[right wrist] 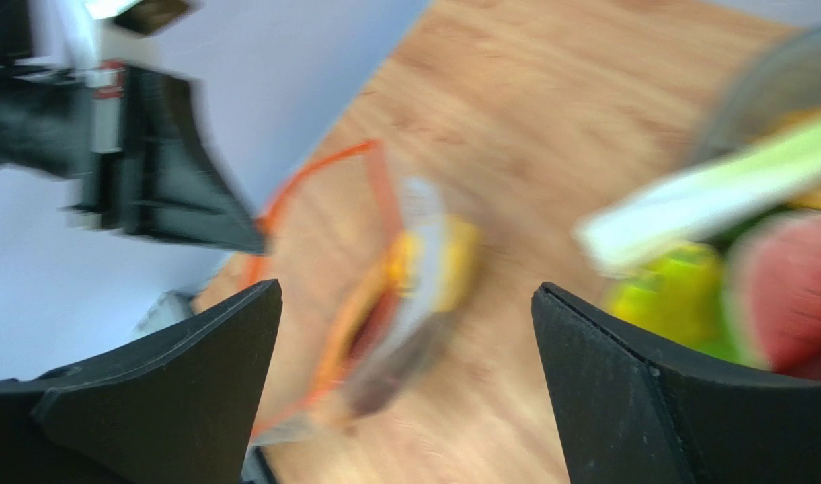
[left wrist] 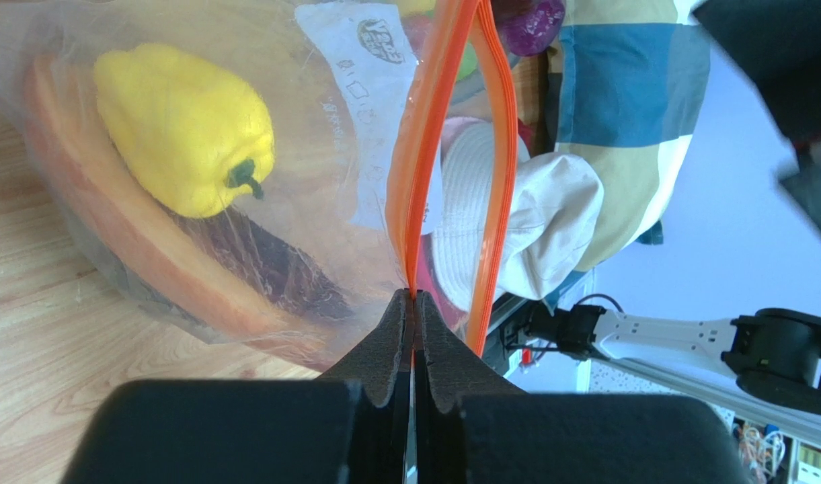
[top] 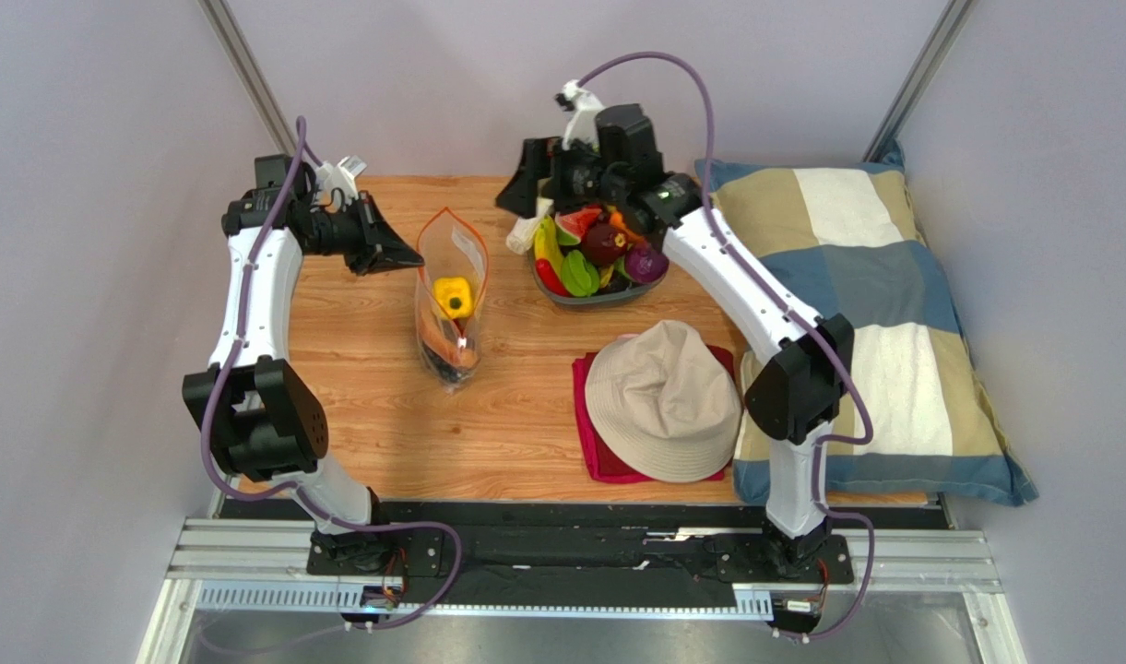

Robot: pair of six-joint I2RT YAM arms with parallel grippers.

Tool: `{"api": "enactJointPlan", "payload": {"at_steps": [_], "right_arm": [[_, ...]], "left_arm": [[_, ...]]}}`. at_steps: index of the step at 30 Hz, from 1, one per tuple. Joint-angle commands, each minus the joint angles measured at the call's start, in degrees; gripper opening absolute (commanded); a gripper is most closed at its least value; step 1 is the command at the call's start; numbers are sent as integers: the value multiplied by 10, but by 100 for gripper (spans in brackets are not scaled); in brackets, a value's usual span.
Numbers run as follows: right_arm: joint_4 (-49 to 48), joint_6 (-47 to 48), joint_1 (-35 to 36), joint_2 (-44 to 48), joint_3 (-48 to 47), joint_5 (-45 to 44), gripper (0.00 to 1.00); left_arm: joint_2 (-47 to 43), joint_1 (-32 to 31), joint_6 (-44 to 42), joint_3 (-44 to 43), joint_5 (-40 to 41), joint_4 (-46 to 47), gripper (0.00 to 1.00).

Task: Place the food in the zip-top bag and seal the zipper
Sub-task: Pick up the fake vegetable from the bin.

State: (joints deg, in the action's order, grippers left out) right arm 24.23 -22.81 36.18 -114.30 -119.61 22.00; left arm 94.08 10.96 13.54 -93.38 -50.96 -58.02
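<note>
- L gripper point(left wrist: 412, 297): jaws pressed tight on the rim of the zip-top bag point(left wrist: 313, 232), partway along the left side of its mouth. It holds the mouth up and agape.
- R gripper point(right wrist: 406, 290): jaws spread wide, nothing between them. It hangs by the far-left side of the grey bowl point(top: 571, 298) (its wrist view is blurred, so no finer detail).
- Bag: stands on the table point(top: 527, 443) between the arms, just left of the bowl, mouth upward.
- In the bag: a yellow pepper point(left wrist: 182, 126) sitting on a long orange root point(left wrist: 111, 252), plus a dark piece point(left wrist: 273, 267) I can't name.
- In the bowl: watermelon slice point(top: 578, 222), purple onion point(top: 646, 263), green pieces point(top: 575, 273) and more, heaped above the rim.
- Progress, as I judge it: early. 2–3 items are bagged and most of the food isn't.
- Zipper: its two orange tracks stand apart, so sealing is left to do.
</note>
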Motion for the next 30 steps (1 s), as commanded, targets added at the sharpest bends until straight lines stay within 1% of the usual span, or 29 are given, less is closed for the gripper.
{"api": "enactJointPlan", "payload": {"at_steps": [1,2,3,4,6,7,10,11,14,19,22,27,30], "right_arm": [[64,112,-74,31,32,-45,98],[84,127,-85,31,36,-48,98],[95,163,-92,31,39,-56,98],[103,177,-106,33,44,-77,99],[126,212,-119,31,54,-78,99],[136,252,-129,31,56,-83,99],[175,312,-147,29,59,-84,100],[198,321,-152,31,59,-83,100],[223,347,-168,45,82,-87,100],[230,365,-174,56,132,-111,100],[235,368,-174,33,127,-113,100],[245,375,-174,-16,88,-150,100],[246,377,-173,-36,78,-152,100]], "left_arm": [[-7,-1,-5,-27,-15,5,0],[-5,-1,-5,-27,-15,5,0],[-6,-1,-6,-27,-14,5,0],[-5,0,-6,-28,-14,5,0],[-2,-1,-5,-29,-14,5,0],[-1,-1,-4,-29,-15,4,0],[2,-1,-7,-34,-13,0,0],[2,-1,-8,-35,-13,-2,0],[0,-1,-10,-34,-12,-3,0],[0,-1,-11,-34,-12,-4,0],[1,-1,-11,-34,-12,-5,0],[4,-1,-17,-40,-10,-13,0],[4,-1,-18,-38,-8,-15,0]]}}
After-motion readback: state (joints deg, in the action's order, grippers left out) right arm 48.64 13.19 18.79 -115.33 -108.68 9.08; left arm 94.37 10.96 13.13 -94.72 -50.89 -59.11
